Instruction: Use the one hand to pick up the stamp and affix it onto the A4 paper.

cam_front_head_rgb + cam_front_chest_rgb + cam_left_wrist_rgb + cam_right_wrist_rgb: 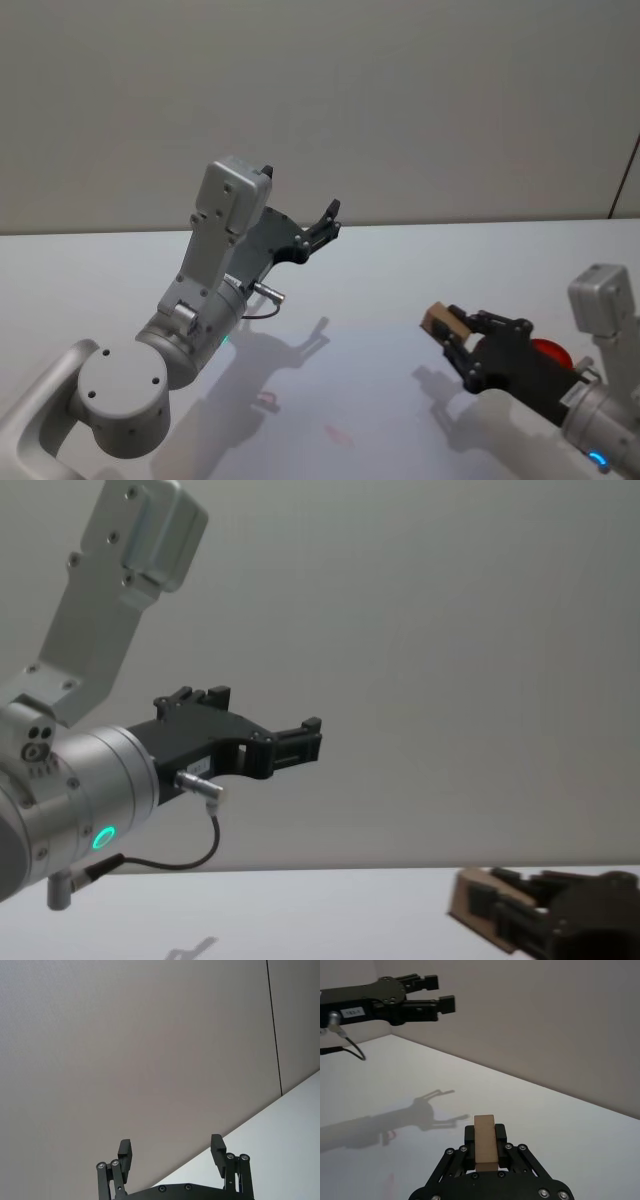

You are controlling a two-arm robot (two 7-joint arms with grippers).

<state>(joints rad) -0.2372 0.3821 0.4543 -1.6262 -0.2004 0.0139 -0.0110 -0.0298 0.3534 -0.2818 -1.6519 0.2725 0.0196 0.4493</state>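
the stamp (484, 1142), a small pale wooden block, is pinched in the right gripper (452, 330), held off the surface over the right side of the white table (400, 280). we judge it light, rigid and not fragile, though its smooth sides may slip. the best hold is across the flat long faces. the left gripper (171, 1152) hangs raised over the left side, jaws spread apart.

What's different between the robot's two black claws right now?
The right gripper is shut on a small wooden stamp; the left gripper is open and empty. The right gripper sits low, near the white table; the left gripper hangs high above it, pointing toward the wall. Both are black with slim fingers.
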